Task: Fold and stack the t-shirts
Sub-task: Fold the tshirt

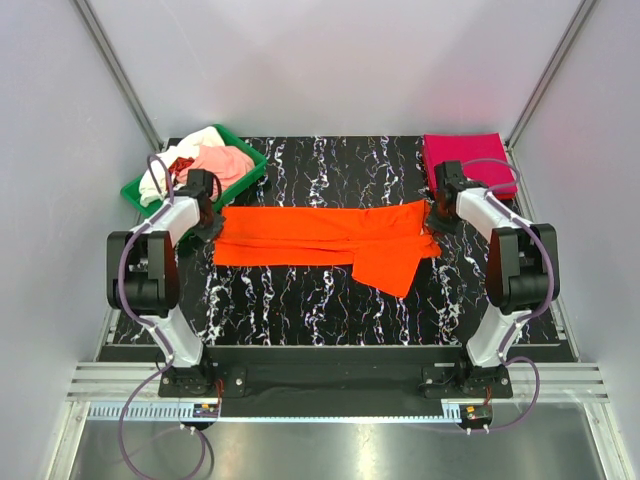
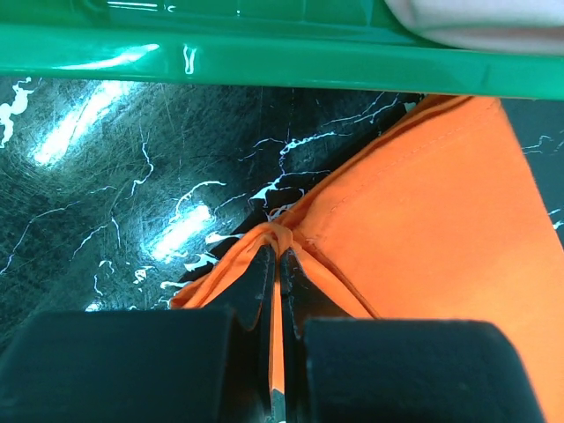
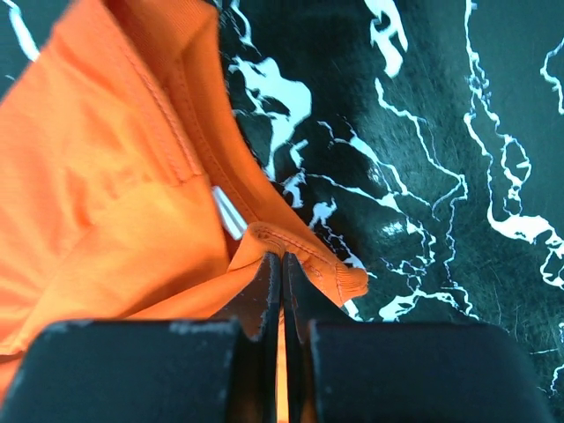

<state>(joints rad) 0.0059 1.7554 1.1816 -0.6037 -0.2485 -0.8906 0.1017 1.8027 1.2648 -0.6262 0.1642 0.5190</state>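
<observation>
A bright orange t-shirt [image 1: 320,240] lies stretched in a long band across the black marbled table, one sleeve hanging toward the front right. My left gripper [image 1: 212,228] is shut on its left end, a pinch of orange cloth [image 2: 414,229] held between the pads [image 2: 280,264]. At the shirt's right end my right gripper [image 1: 433,215] is shut on a hemmed edge of the orange cloth [image 3: 115,203], which bunches over the fingertips [image 3: 282,264]. A folded magenta-pink t-shirt [image 1: 470,160] rests at the back right. Pale pink, white and red t-shirts [image 1: 205,160] are heaped in the tray.
A green plastic tray [image 1: 240,185] stands at the back left, its rim [image 2: 264,57] just beyond my left gripper. The black marbled table [image 1: 320,300] ends at a metal rail by the arm bases. White walls enclose the cell.
</observation>
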